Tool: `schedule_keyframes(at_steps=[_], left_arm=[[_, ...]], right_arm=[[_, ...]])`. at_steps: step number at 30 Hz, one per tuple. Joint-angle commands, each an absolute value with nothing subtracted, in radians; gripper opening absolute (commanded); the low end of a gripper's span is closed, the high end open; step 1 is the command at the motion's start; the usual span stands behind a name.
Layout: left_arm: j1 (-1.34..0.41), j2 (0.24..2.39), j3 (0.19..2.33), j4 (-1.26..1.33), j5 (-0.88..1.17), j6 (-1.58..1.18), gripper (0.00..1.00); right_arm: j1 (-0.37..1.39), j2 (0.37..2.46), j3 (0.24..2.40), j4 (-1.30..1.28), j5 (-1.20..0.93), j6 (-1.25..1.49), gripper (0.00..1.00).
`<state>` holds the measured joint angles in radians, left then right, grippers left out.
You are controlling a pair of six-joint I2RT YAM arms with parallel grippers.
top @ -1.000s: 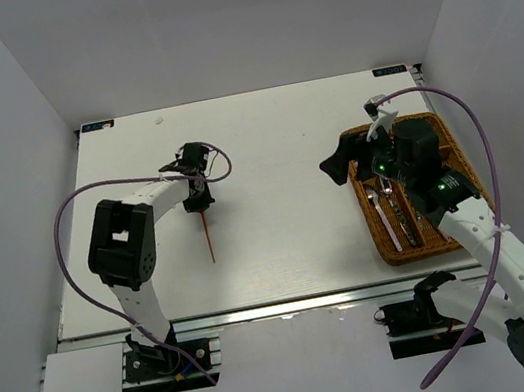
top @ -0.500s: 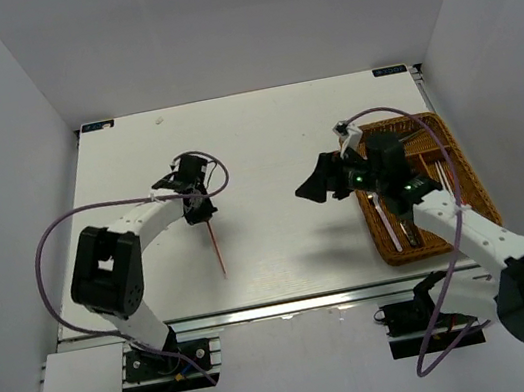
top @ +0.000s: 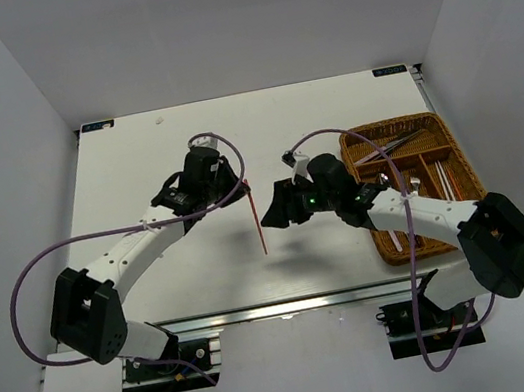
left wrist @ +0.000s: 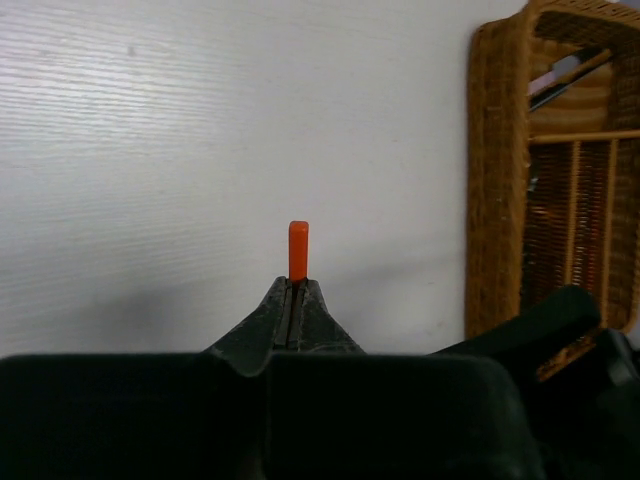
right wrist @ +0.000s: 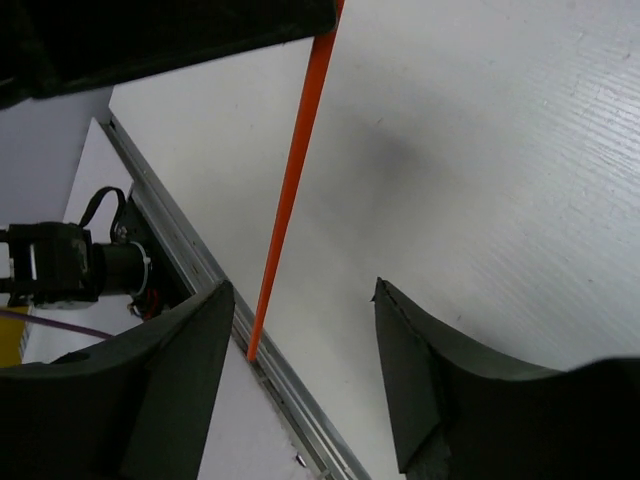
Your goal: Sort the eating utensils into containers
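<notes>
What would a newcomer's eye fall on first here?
A red-orange chopstick stands out mid-table, pinched near one end by the shut left tool. The right tool is open close beside it. The brown wicker tray sits at the table's right edge.
</notes>
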<state>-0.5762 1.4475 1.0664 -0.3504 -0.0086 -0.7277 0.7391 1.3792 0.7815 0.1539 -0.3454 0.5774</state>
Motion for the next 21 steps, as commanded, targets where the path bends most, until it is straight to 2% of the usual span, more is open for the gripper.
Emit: schedule_keyframes(at_steps=[1, 9, 12, 13, 14, 15, 17, 18, 21], left_arm=[[-0.586, 1.385, 1.04, -0.253, 0.066, -0.798, 0.0], [-0.595, 1.361, 1.019, -0.203, 0.103, -0.83, 0.0], [-0.595, 1.355, 1.014, -0.177, 0.12, -0.841, 0.0], [-0.595, 1.35, 1.012, -0.17, 0.118, -0.842, 0.05], [-0.595, 1.348, 1.014, -0.169, 0.112, -0.839, 0.14], [-0.595, 1.348, 1.026, -0.188, 0.101, -0.833, 0.43], [-0.595, 1.341, 1.054, -0.28, 0.031, -0.807, 0.74], [-0.595, 1.335, 1.09, -0.32, -0.013, -0.795, 0.98], [-0.595, 1.292, 1.185, -0.513, -0.22, -0.715, 0.98]], right_arm=[[0.747, 1.403, 0.831, 0.273, -0.276, 0.627, 0.62], [0.747, 1.482, 0.902, 0.314, -0.265, 0.644, 0.52], [0.746, 1.517, 0.934, 0.331, -0.259, 0.644, 0.39], [0.746, 1.531, 0.948, 0.334, -0.261, 0.637, 0.22], [0.739, 1.535, 0.957, 0.331, -0.276, 0.629, 0.06], [0.732, 1.542, 0.963, 0.327, -0.285, 0.623, 0.0], [0.701, 1.536, 0.966, 0.296, -0.293, 0.597, 0.0], [0.687, 1.52, 0.969, 0.269, -0.285, 0.58, 0.0], [0.595, 1.48, 1.031, 0.021, -0.18, 0.409, 0.0]])
